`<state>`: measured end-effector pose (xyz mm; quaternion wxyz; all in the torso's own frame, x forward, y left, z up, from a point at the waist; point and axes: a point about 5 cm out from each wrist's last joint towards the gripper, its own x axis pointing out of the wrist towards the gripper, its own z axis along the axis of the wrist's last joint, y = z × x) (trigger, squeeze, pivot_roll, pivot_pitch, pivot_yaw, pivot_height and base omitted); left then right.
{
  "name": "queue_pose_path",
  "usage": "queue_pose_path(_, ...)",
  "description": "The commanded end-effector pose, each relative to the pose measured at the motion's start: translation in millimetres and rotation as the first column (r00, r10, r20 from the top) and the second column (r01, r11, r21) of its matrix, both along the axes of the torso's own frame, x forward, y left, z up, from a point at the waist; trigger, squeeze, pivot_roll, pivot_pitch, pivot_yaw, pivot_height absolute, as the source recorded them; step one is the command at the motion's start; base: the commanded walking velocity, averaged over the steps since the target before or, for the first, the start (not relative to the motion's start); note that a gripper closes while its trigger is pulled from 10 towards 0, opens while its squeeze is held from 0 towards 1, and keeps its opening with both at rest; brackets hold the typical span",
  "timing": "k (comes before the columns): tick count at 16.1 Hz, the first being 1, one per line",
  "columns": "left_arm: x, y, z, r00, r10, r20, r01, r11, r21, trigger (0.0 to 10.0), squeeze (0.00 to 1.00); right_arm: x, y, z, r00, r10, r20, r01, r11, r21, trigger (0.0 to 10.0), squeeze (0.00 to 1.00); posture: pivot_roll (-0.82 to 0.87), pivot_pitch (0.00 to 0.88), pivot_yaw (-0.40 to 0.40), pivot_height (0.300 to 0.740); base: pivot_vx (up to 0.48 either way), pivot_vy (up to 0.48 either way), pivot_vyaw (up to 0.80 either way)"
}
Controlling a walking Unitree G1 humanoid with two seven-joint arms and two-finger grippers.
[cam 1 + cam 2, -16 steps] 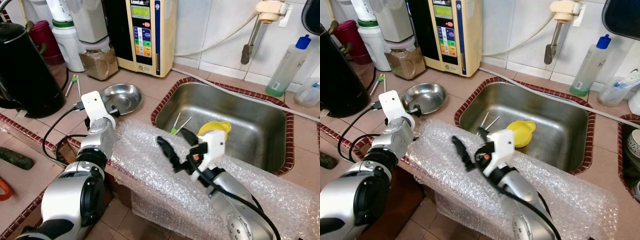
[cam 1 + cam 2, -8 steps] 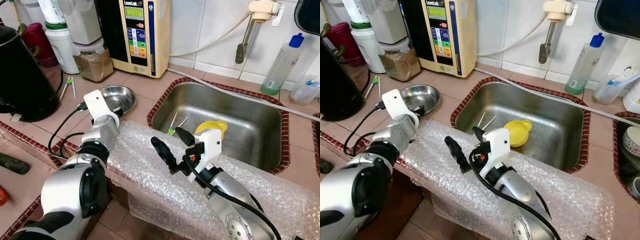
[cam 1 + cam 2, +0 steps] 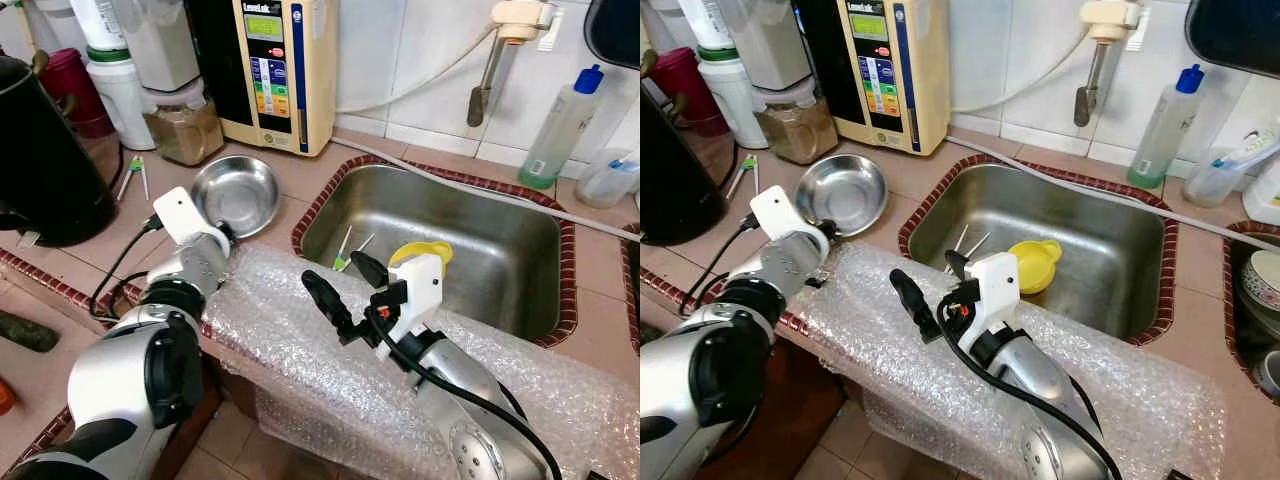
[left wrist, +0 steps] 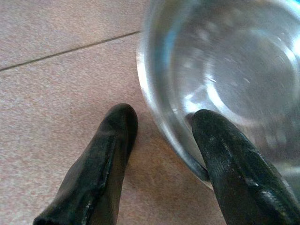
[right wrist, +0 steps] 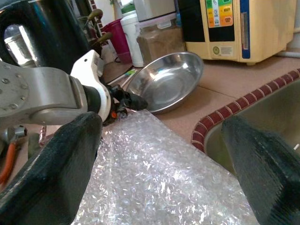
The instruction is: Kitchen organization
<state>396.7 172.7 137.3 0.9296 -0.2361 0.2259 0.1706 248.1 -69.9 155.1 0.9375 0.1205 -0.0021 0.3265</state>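
Steel catches the light on the tiled counter: a shallow round stainless-steel bowl [image 3: 236, 193] sits just beside the rectangular steel sink [image 3: 520, 300], on the side toward the black kettle [image 3: 45, 155]. The bowl's far rim is lifted off the tiles, so it stands tilted. The left gripper [image 4: 161, 126] is at the bowl's near edge, away from the sink's back wall. In the left wrist view one black finger [image 4: 229, 164] lies inside the bowl against its wall and the other rests on the pink tile outside, with the rim between them; the jaws are apart with a small gap, and I cannot tell whether they press the metal.

A sheet of clear bubble wrap [image 3: 290, 350] is draped over the counter edge in front of the sink and hangs down toward the floor. The right gripper [image 3: 343, 285] hovers above this sheet, in front of the sink's near rim, its jaws wide apart and holding nothing; in its wrist view the bowl and the left arm's white wrist housing [image 5: 91, 70] show between its fingers.

Inside the sink lie a yellow plastic lid-like piece [image 3: 1036, 263] and two thin sticks with green ends [image 3: 350, 250]. Behind the sink's far rim stands a clear squeeze bottle with a blue cap [image 3: 565, 125]. A cream-coloured countertop appliance with a coloured button panel [image 3: 270, 60] stands against the wall beyond the bowl, with a lidded glass jar of brown powder [image 3: 185, 125] beside it, further from the sink.
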Motion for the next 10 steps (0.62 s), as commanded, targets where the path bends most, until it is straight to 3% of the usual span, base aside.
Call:
queue_pose_path(1,-8.6,9.7,-17,0.997,0.029,-0.076,-0.029,1.000,0.001,0.0,0.00,2.4,-0.9,1,1.000,-0.013,0.003,0.013,1.000,0.005,10.0,0.00,-0.06,0.037,0.085,0.740,0.000,0.000,0.00)
queue_pose_path(6,-10.4,14.7,-19,0.996,0.034,-0.078,-0.033,0.999,0.010,0.0,0.00,4.5,-1.8,1,1.000,-0.019,0.001,0.019,1.000,0.000,10.0,0.00,-0.06,0.041,0.082,0.740,0.000,0.000,0.00)
queue_pose_path(10,-6.4,21.0,-9,0.997,0.068,-0.027,-0.068,0.998,0.001,0.0,0.00,6.8,-2.4,-1,1.000,-0.028,-0.007,0.028,1.000,-0.011,10.0,0.00,-0.06,0.043,0.082,0.740,0.000,0.000,0.00)
